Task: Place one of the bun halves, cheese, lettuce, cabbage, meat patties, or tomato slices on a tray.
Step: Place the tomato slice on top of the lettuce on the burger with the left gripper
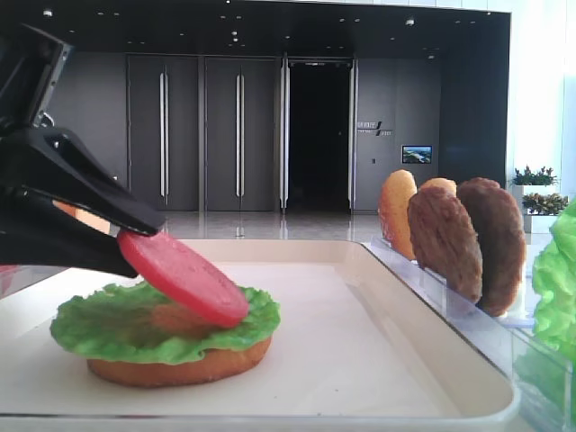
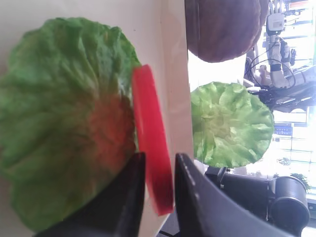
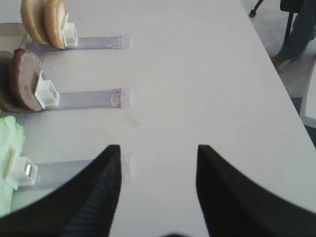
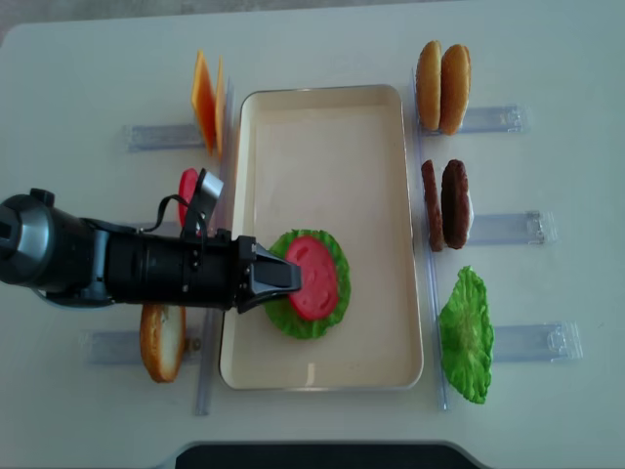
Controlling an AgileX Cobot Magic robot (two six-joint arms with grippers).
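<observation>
Tomato slice [image 1: 183, 276]: tilted, lower edge resting on the lettuce [image 1: 135, 324] that tops a bun half [image 1: 180, 367] in the tray [image 4: 322, 117].
Left pincer [image 2: 159, 197]: jaws flank the slice's rim; gripping or just releasing, cannot tell.
Right pincer [image 3: 158, 192]: half open, empty, over bare counter [image 3: 197, 74].

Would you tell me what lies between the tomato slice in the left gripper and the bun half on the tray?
A lettuce leaf lies between the tomato slice and the bun half; the low side view shows the stack best.
</observation>
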